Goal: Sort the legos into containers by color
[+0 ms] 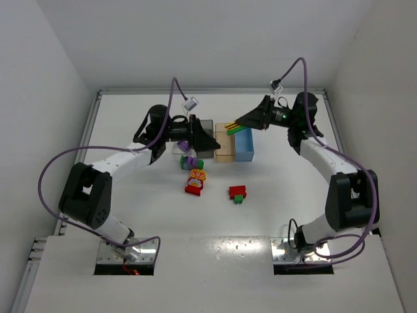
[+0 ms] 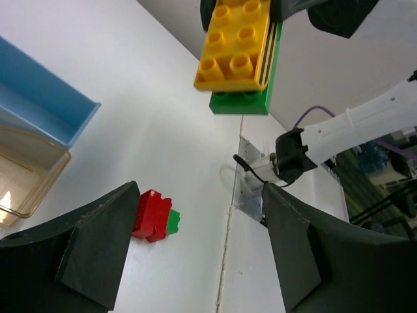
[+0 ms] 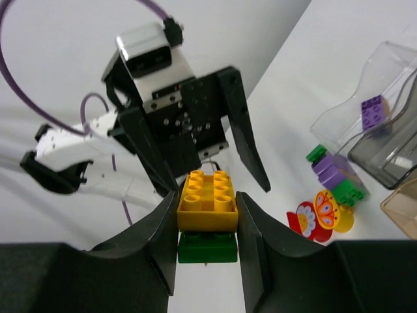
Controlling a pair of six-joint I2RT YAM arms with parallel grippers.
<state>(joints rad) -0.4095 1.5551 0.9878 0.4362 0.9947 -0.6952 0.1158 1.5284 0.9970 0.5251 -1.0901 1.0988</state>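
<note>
My right gripper [image 1: 240, 122] is shut on a yellow lego [image 3: 207, 202] with a green lego [image 3: 207, 248] stuck under it. It holds them in the air above the tan container [image 1: 225, 145] and the light blue container [image 1: 245, 145]. My left gripper [image 2: 202, 241] faces that stack, open and empty, a short way off. A purple lego [image 3: 372, 111] lies in the clear container [image 3: 384, 65], next to the smoky grey container [image 3: 391, 156]. A red and green lego pair [image 1: 238, 193] rests on the table.
A purple and green lego cluster [image 1: 191, 162] and red and yellow painted pieces [image 1: 195, 181] lie just in front of the containers. White walls close in the table on the left, back and right. The arm bases stand at the near edge.
</note>
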